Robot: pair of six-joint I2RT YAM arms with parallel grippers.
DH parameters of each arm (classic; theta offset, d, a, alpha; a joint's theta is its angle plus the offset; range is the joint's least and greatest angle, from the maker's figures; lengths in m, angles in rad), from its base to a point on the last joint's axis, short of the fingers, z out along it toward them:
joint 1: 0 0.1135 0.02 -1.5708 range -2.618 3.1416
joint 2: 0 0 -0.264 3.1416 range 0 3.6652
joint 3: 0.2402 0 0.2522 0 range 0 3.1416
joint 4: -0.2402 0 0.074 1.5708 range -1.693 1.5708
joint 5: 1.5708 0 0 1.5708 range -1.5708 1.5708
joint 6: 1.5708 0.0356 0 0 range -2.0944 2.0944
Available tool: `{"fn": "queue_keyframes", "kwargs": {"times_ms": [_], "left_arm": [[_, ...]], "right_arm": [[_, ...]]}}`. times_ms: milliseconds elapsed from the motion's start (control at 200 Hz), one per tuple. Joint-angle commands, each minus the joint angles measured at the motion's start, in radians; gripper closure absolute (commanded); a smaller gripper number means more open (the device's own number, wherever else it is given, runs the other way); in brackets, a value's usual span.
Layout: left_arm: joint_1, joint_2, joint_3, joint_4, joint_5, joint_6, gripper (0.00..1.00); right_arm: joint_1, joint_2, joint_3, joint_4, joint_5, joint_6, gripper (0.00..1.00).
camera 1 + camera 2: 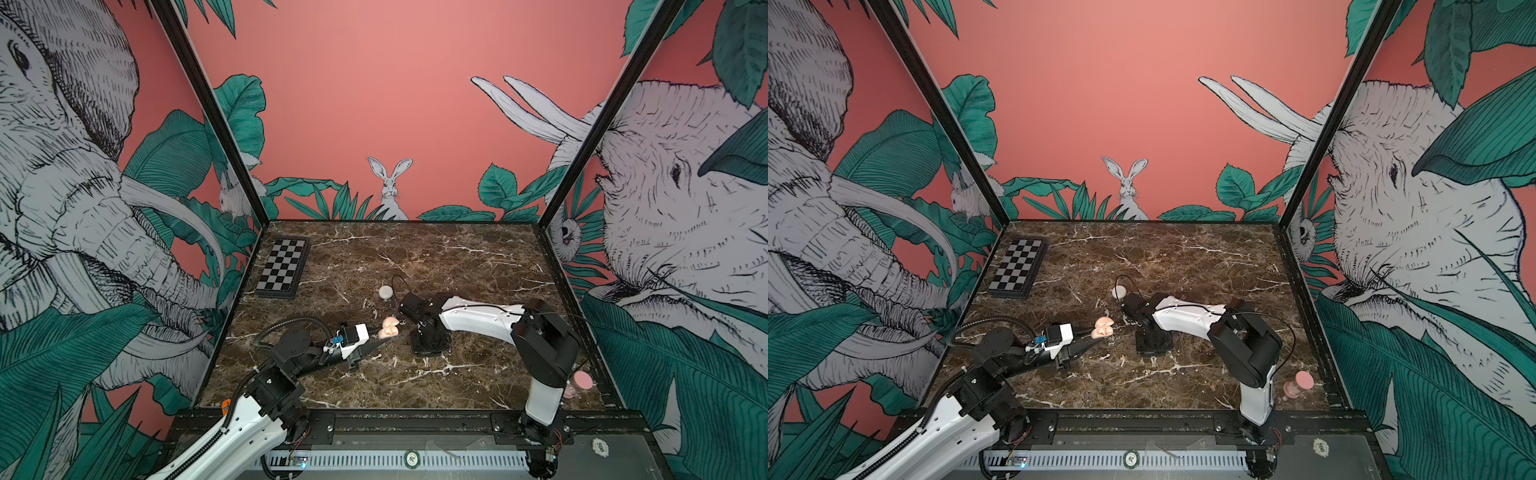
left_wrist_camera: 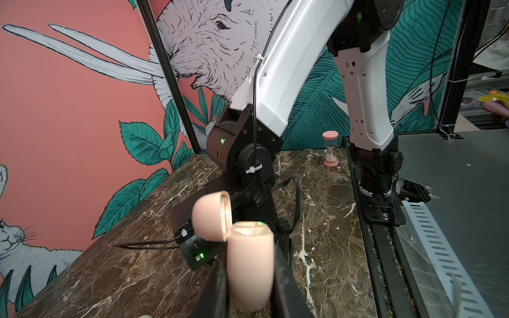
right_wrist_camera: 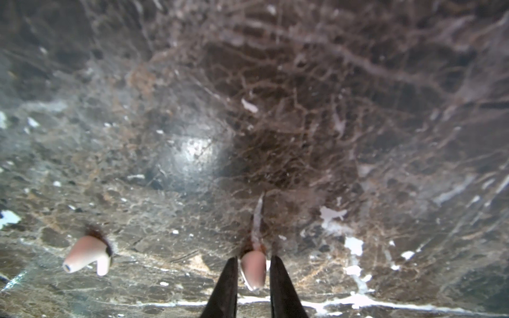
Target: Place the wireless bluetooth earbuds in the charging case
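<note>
- The pink-capped hourglass (image 1: 578,384) stands upright at the near right corner of the brown veined marble table (image 1: 457,257), well apart from both arms.
- The left claw (image 1: 386,333), held high and nearly level, pinches the base of the smooth peach charging case (image 2: 249,275). The hinged lid is open.
- The right claw (image 3: 252,258) points down. Its narrow tips closely flank the pale stemmed earbud (image 3: 253,271) on the table; whether they touch it cannot be told.
- The second pale earbud (image 3: 85,254) lies apart on the marble.
- The white round puck (image 1: 385,291) lies just beyond the right wrist.
- The chequered board (image 1: 282,268) lies at the far left.
</note>
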Motion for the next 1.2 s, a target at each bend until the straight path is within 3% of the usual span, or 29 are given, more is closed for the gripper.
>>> {"fn": "queue_keyframes", "kwargs": {"times_ms": [0, 1195], "left_arm": [[-0.004, 0.003, 0.024, 0.001, 0.009, 0.018, 1.0], [-0.004, 0.027, 0.026, -0.003, 0.01, 0.028, 1.0]], "right_arm": [[-0.007, 0.014, -0.014, -0.013, 0.001, 0.005, 0.79], [-0.057, 0.016, -0.092, 0.061, -0.045, 0.037, 0.8]]}}
